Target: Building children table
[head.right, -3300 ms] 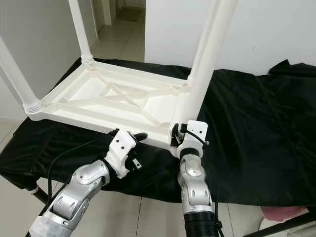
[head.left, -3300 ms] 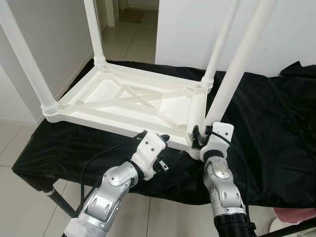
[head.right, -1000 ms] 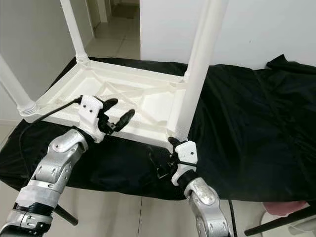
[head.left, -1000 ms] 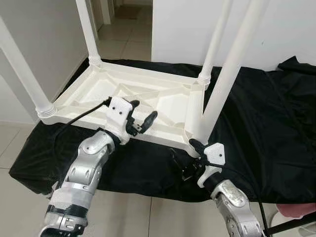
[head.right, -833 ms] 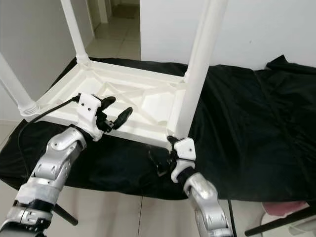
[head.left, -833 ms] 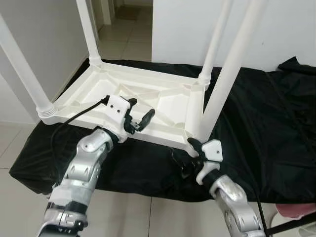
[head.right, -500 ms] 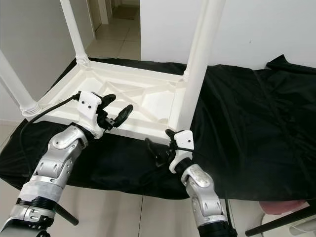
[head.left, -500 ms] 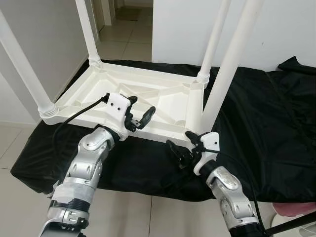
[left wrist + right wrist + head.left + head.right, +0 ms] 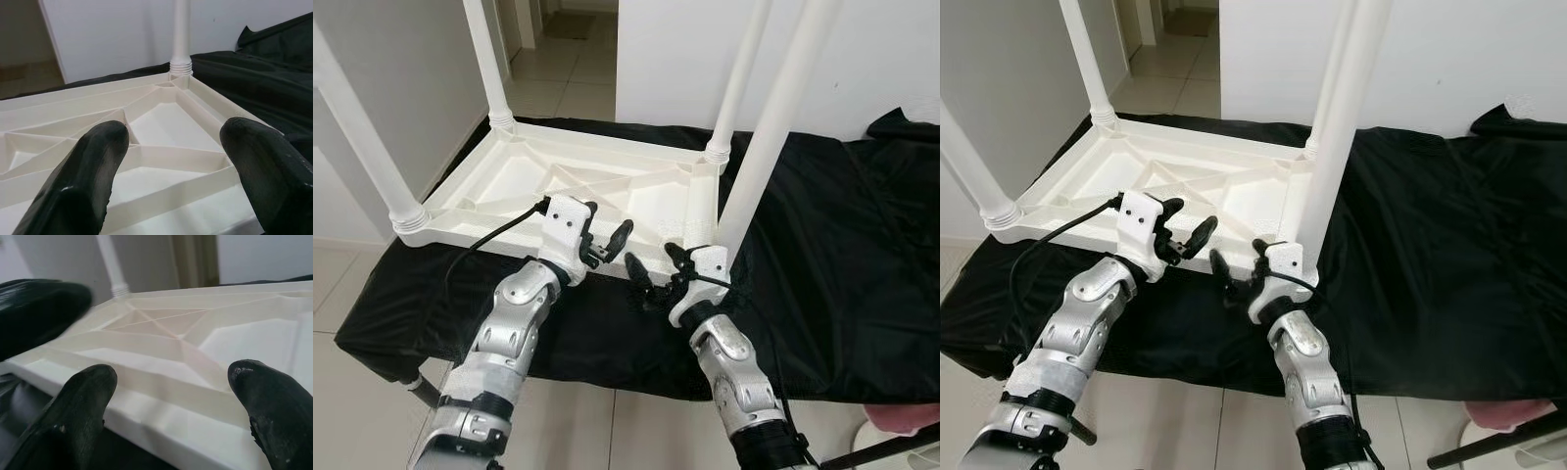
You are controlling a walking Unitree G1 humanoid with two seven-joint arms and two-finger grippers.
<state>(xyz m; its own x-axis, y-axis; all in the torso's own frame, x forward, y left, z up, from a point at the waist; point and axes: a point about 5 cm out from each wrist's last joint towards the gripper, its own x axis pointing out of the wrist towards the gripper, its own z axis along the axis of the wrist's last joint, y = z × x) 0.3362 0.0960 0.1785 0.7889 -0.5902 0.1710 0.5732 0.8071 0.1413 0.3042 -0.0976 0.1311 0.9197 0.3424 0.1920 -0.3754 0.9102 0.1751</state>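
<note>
there, one upturned white table (image 9: 607, 191), four legs, apparently untouched, two grippers (image 9: 606, 238) (image 9: 654, 266) agape

We see both silver arms raised forward, elbows bent, wrists nearly level with each other. Left gripper (image 9: 607, 242): fingers spread wide apart, nothing between them, one finger (image 9: 83, 181) rounded and glossy in its wrist view. Right gripper (image 9: 654, 264): fingers likewise parted, empty, pointing toward the left gripper. The two grippers sit near each other, not touching.
</note>
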